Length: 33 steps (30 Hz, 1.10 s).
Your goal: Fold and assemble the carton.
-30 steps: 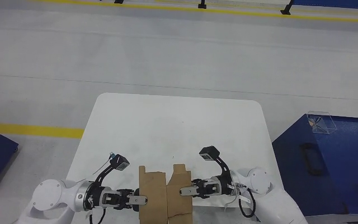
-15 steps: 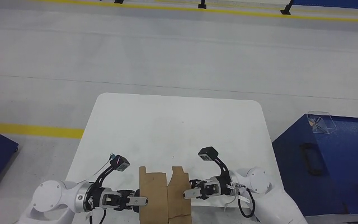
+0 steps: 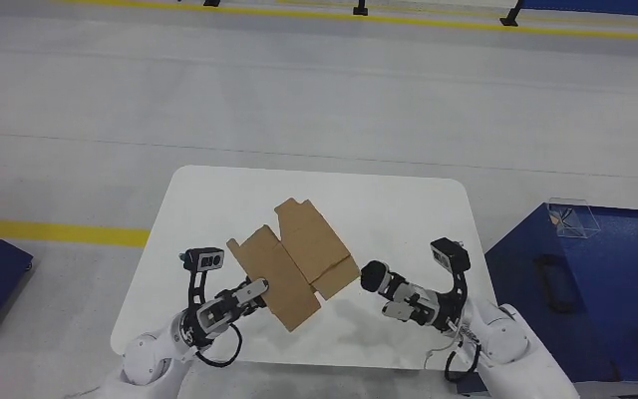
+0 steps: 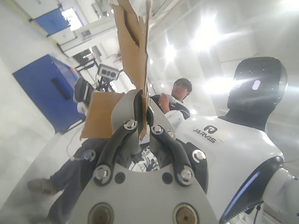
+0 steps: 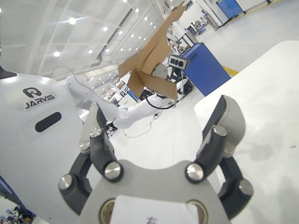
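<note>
A grey floor lies all round the table, and a yellow line (image 3: 70, 232) runs across it off the tabletop's left edge; a second yellow line (image 3: 299, 15) crosses the floor far beyond the far edge. The table (image 3: 399, 209) is white with rounded corners.

Over the near left part of the tabletop, the left gripper (image 3: 254, 292) is clenched on the carton (image 3: 294, 259). The left wrist view shows both of its fingers (image 4: 121, 113) pressed flat against one thin edge of the cardboard (image 4: 133, 47), which stands up from the grip.

The carton is brown and partly folded, with its flaps bent at angles. It is held in the air above the middle of the tabletop, tilted, and reaches from the left gripper toward the far edge.

Just beside the carton's right end, the right gripper (image 3: 371, 277) sits over the near right part of the tabletop. In the right wrist view its jaws are spread apart (image 5: 160, 108) with nothing between them, and the carton (image 5: 151, 71) hangs well beyond them.

Off the right edge stands a blue cabinet (image 3: 558, 289) with a small clear box (image 3: 573, 216) on top of it.
</note>
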Motion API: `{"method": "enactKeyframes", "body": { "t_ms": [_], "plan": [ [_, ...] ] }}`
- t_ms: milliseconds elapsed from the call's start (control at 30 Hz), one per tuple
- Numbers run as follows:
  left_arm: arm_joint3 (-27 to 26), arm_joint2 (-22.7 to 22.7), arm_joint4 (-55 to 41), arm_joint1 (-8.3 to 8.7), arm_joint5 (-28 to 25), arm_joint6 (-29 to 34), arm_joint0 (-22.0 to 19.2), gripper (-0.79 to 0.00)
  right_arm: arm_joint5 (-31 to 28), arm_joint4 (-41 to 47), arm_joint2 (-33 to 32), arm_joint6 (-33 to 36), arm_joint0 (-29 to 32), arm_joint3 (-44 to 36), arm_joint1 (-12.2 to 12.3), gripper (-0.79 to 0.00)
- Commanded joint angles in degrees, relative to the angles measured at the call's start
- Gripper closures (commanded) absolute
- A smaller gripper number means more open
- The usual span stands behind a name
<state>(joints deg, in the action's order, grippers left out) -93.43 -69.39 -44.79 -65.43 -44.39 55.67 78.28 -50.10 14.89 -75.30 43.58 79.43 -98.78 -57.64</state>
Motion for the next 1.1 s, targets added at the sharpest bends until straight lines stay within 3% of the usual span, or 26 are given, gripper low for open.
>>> {"method": "enactKeyframes", "body": {
  "t_ms": [0,200,467,500,533,600,700,733,800,1000,1033,1067],
  "plan": [
    [1.41,4.62,-4.5,-0.96,-2.64,0.32,-1.15,0.0,-0.85,-3.37,0.44,-2.45,0.55,-0.71,-0.26,-0.785],
    [1.45,10.89,-9.35,-2.48,-2.47,1.76,-3.65,0.0,-2.08,-11.05,1.98,-8.57,1.21,-2.24,-1.07,-0.785],
    [2.41,11.88,-9.42,-2.98,-1.33,2.9,-4.34,0.0,-3.31,-14.1,3.95,-11.06,1.32,-4.09,-1.48,-0.785],
    [2.49,11.83,-9.68,-3.03,-1.3,2.93,-4.29,0.0,-3.48,-14.12,4.05,-11.24,1.33,-4.27,-1.49,-0.536],
    [2.54,11.78,-10.03,-3.08,-1.21,3.02,-4.22,0.0,-3.63,-14.2,4.12,-11.43,1.38,-4.43,-1.5,-0.388],
    [2.67,11.55,-10.71,-3.15,-0.9,3.33,-4.1,0.0,-3.84,-14.31,4.36,-11.68,1.52,-4.75,-1.51,-0.354],
    [2.93,11.15,-11.51,-3.28,-0.45,3.78,-3.84,0.0,-4.18,-14.6,4.49,-11.94,1.78,-5.27,-1.49,-0.139],
    [3.05,11.02,-11.75,-3.32,-0.24,3.99,-3.75,0.0,-4.22,-14.73,4.45,-12.01,1.89,-5.5,-1.47,-0.12],
    [3.25,10.74,-11.96,-3.41,0.09,4.32,-3.64,0.0,-4.32,-14.77,4.37,-12.14,2.16,-5.98,-1.41,0.0],
    [3.55,9.71,-13.07,-3.79,0.36,4.59,-3.17,0.0,-4.53,-14.22,3.9,-12.32,3.16,-7.31,-1.17,0.0],
    [3.57,9.56,-13.18,-3.86,0.31,4.54,-3.05,-0.317,-4.37,-14.08,3.85,-12.24,3.24,-7.42,-1.12,0.0],
    [3.67,9.37,-13.23,-3.93,0.34,4.57,-2.98,-0.557,-4.16,-13.94,3.82,-12.22,3.31,-7.52,-1.09,0.0]
  ]
}}
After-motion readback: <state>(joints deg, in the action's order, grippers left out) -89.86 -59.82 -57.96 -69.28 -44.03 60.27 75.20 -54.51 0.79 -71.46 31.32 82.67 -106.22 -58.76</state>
